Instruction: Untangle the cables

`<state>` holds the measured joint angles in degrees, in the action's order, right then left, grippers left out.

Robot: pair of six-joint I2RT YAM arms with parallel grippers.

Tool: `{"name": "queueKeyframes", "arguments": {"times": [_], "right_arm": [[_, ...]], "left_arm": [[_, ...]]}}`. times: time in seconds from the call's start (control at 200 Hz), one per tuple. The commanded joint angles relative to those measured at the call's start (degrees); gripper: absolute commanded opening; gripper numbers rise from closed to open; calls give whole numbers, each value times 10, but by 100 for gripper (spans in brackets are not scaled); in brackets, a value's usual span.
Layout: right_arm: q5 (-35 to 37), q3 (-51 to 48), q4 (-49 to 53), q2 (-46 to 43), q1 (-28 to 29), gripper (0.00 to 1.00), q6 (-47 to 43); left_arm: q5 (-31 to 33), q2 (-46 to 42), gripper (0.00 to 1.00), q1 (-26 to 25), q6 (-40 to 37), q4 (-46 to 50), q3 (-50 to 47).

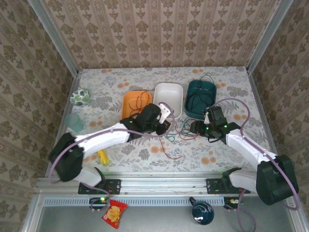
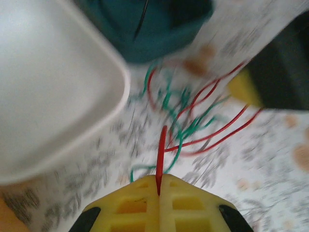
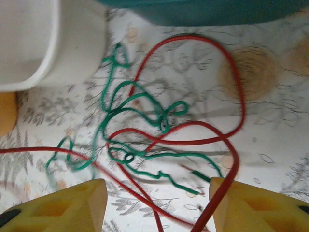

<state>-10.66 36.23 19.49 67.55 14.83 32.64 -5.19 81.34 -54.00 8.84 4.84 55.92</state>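
Pinching red cable (image 2: 161, 154) in closed left gripper (image 2: 158, 186) | right gripper (image 3: 159, 200) jaws apart over tangle beside white bin (image 3: 77, 53) | risk — pulling could cinch green cable (image 3: 166, 154), dragging 2 cables together

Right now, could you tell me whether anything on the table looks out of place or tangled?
Yes: the red cable and green cable lie snarled together beside the white bin, their loops crossing over each other several times.

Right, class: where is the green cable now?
Right wrist view: the green cable lies on the table, tangled with the red cable, beside the white tray.
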Motion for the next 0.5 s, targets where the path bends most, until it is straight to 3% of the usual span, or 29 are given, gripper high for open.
{"name": "queueKeyframes", "arguments": {"times": [0.0,0.265,0.405,0.49], "right_arm": [[31,-10,-7,-8,-16,59,42],[27,-21,-16,2,-34,61,67],[50,-33,-15,-14,-38,62,84],[53,-40,-20,-29,-39,62,86]], "left_arm": [[-12,-66,0,0,-68,-4,11],[-34,-148,0,0,-129,33,65],[-12,-175,0,1,-150,16,88],[37,-180,0,6,-161,22,107]]}}
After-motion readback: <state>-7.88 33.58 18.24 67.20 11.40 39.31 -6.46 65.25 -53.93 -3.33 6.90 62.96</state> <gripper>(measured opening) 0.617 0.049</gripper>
